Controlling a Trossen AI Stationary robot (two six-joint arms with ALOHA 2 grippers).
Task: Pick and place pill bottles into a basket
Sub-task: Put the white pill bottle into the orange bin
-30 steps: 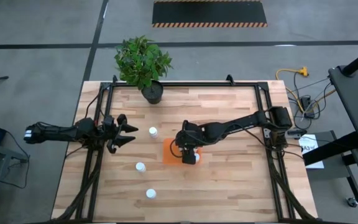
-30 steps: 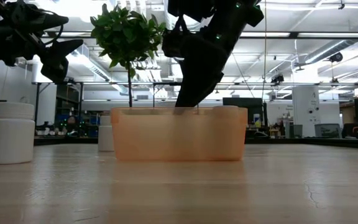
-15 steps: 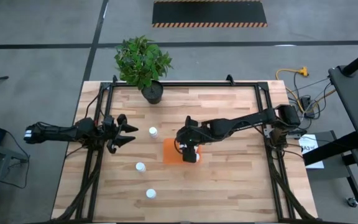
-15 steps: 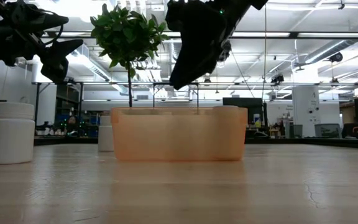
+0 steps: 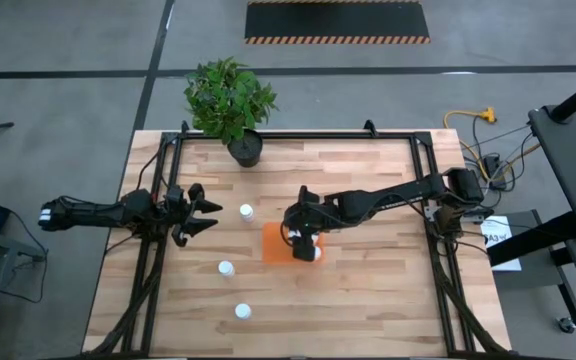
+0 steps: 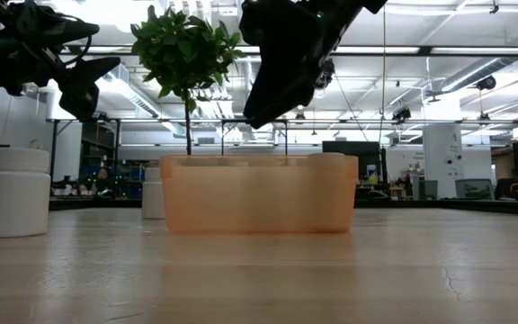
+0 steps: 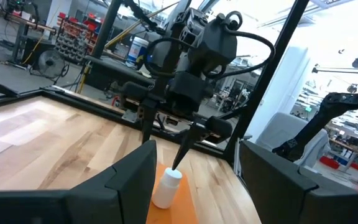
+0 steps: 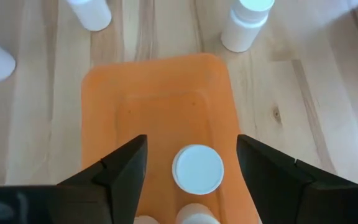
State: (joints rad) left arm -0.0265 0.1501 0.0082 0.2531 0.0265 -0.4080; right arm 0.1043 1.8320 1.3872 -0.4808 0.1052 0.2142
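Right gripper point(image 6: 268, 112) above orange basket point(image 6: 257, 194); bottles point(image 6: 16, 191) left.

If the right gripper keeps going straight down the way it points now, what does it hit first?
Most likely the white bottle standing in the orange basket; the open right gripper hangs directly above its cap, though how far above is unclear.

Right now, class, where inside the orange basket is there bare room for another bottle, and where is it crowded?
The basket is bare at the end nearest the three loose bottles. The opposite end is crowded: one standing bottle and more beside it, under the right tool, which is open.
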